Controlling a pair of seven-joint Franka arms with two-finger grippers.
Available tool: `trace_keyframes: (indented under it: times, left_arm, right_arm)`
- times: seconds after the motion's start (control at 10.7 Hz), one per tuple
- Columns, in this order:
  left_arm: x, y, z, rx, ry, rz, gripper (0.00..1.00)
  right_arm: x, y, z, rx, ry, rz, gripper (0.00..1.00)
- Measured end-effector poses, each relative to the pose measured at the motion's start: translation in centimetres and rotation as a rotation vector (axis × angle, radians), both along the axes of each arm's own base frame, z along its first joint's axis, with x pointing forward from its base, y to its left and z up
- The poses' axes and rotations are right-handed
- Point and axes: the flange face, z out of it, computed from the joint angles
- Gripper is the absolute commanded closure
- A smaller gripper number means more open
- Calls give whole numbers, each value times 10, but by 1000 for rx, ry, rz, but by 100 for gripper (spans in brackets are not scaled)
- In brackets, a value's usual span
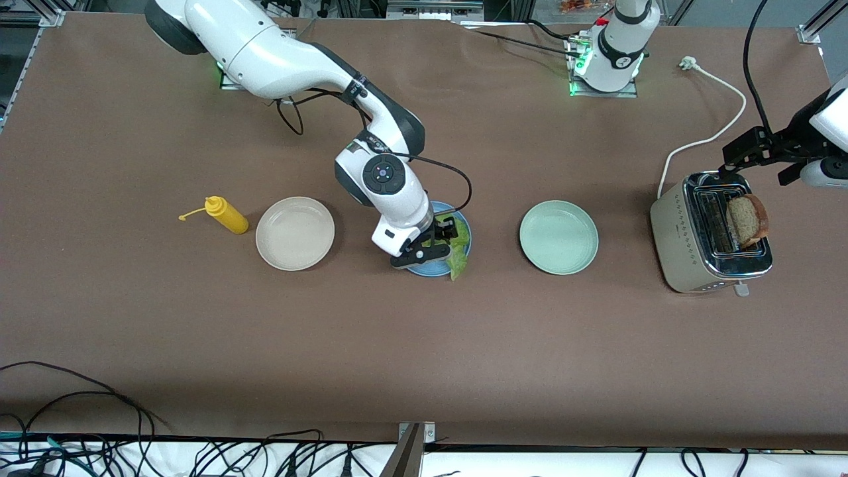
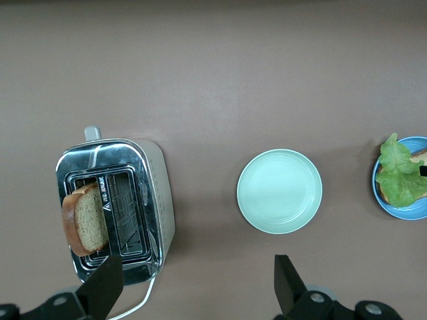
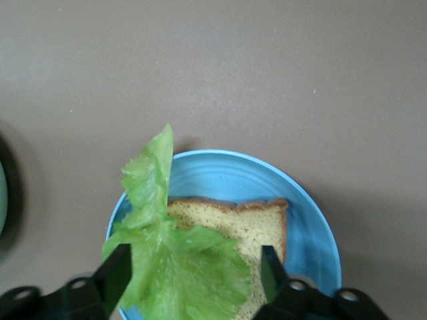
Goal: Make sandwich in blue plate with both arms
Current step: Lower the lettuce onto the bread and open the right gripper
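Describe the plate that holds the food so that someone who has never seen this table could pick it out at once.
Three round plates lie in a row across the middle of the brown table, between a yellow squeeze bottle and a toaster. Take the middle one, under the right gripper. This blue plate alone holds bread and a lettuce leaf; the cream plate and the mint-green plate hold nothing.

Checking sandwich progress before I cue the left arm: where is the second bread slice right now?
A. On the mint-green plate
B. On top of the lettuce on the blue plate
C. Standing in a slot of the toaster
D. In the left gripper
C: the second bread slice stands in a slot of the toaster, while the open left gripper hangs over the table beside it, holding nothing.
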Motion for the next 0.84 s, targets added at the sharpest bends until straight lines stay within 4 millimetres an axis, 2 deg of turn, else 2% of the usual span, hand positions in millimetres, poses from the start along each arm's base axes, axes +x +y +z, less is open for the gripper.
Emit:
trace_keyframes:
  times: [0.28, 0.84]
  left_arm:
    - [0, 0, 0, 0, 0, 0, 0]
    - [0, 0, 0, 0, 0, 0, 0]
  right_arm:
    - [3, -9, 6, -71, -9, 20, 0]
    - [19, -66, 92, -344, -53, 53, 0]
